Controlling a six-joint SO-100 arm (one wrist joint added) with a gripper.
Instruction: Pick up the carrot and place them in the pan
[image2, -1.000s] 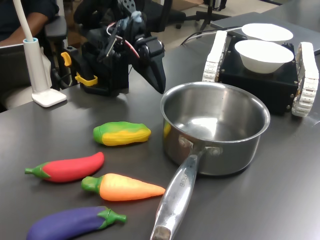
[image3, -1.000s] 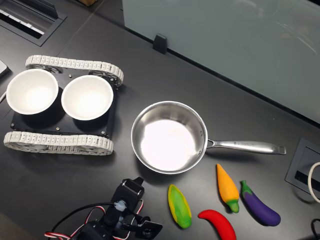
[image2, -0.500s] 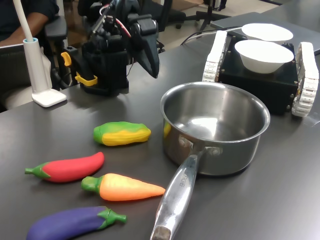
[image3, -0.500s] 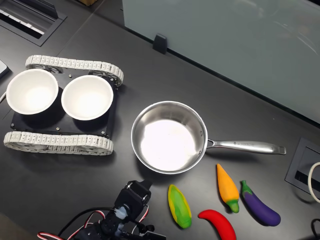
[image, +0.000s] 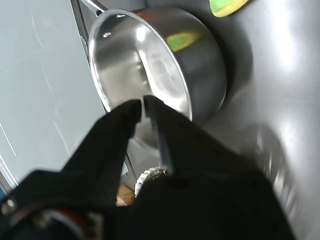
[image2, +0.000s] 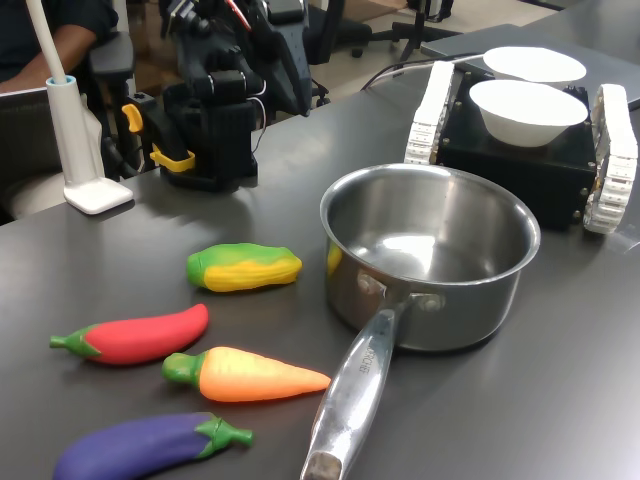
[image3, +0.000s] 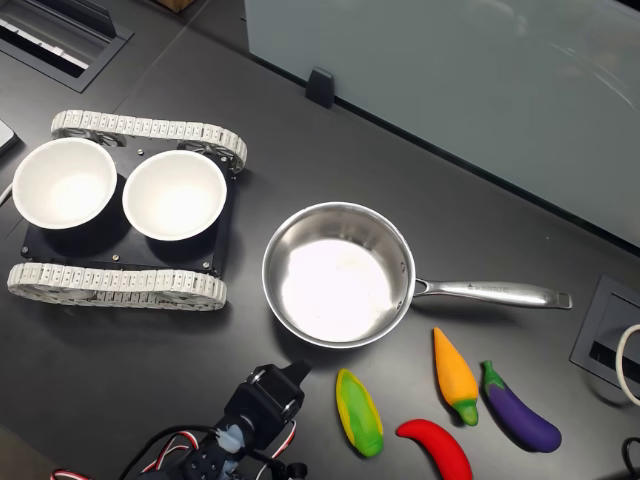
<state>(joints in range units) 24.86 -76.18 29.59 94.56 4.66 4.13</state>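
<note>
1. The pan (image3: 337, 273) is seen near the middle of the dark table (image3: 420, 180) in the second exterior view, empty, with its long handle (image3: 490, 293) pointed toward 3 o'clock.
2. The carrot (image3: 455, 376) is found lying flat on the table at about 4 o'clock of the pan bowl, just below the handle and apart from it, green end toward 6 o'clock.
3. 3 other toys are noted around it in the second exterior view: an eggplant (image3: 517, 406) just beside it at 3 o'clock, a chili pepper (image3: 435, 448) at 7 o'clock, a corn cob (image3: 359, 411) at 9 o'clock.
4. The gripper (image: 141, 103) is seen in the wrist view with its black jaws nearly closed, only a thin slit between the tips, and nothing held. It is raised off the table with the pan beyond it.
5. In the second exterior view the arm (image3: 262, 405) sits at 7 o'clock of the pan, well apart from the carrot.
6. 2 white bowls (image3: 173, 193) are seen on a tracked black base (image3: 120, 285) at 9 o'clock of the pan.
</note>
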